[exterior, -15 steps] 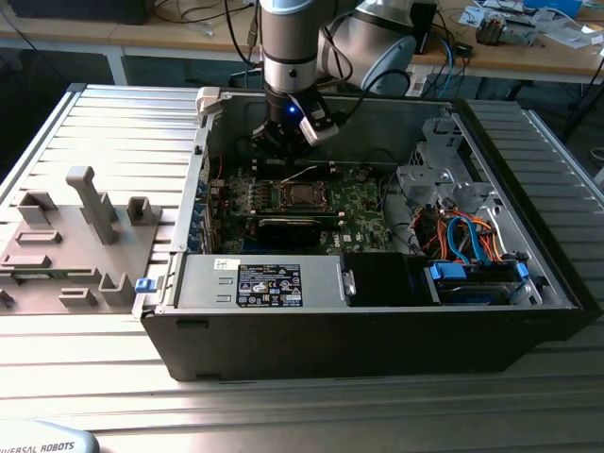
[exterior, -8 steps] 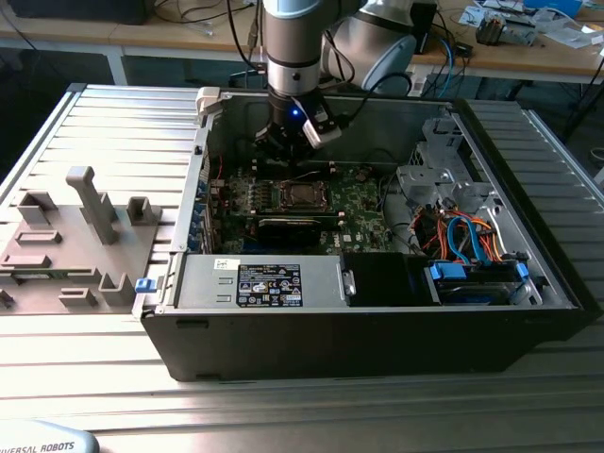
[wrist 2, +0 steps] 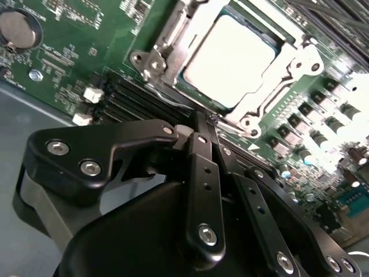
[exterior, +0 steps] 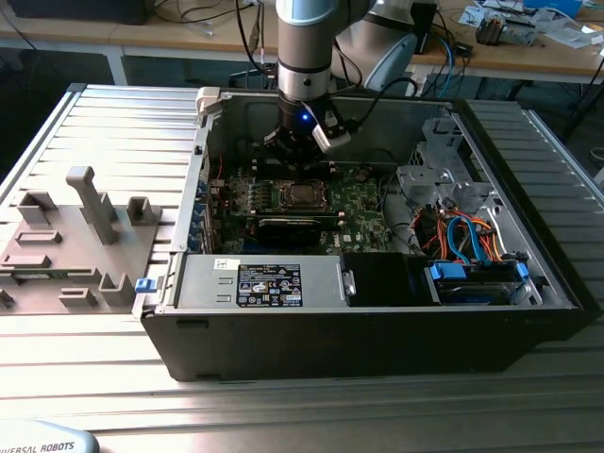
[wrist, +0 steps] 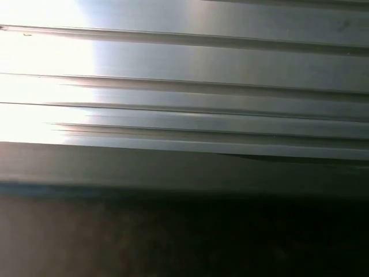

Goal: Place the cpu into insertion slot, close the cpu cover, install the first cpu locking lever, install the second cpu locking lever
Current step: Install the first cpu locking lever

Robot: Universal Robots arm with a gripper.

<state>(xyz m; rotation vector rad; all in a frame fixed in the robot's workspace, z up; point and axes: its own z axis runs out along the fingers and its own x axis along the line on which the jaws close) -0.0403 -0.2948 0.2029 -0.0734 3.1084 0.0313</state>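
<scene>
The cpu (wrist 2: 228,60) sits in the insertion slot (wrist 2: 167,40); your hand (wrist 2: 209,122), pinched narrow and empty, should press the lever squarely.

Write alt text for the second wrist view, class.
A square silvery-grey cpu sits in the silvery metal-rimmed insertion slot on a green motherboard. The black gripper, its fingers together, hovers close beside the socket's edge.

Ribbed metal table (exterior: 377,406) carrying open computer case (exterior: 377,340); grey fixture tray (exterior: 66,236) lying beside it, toward exterior view's left.
</scene>
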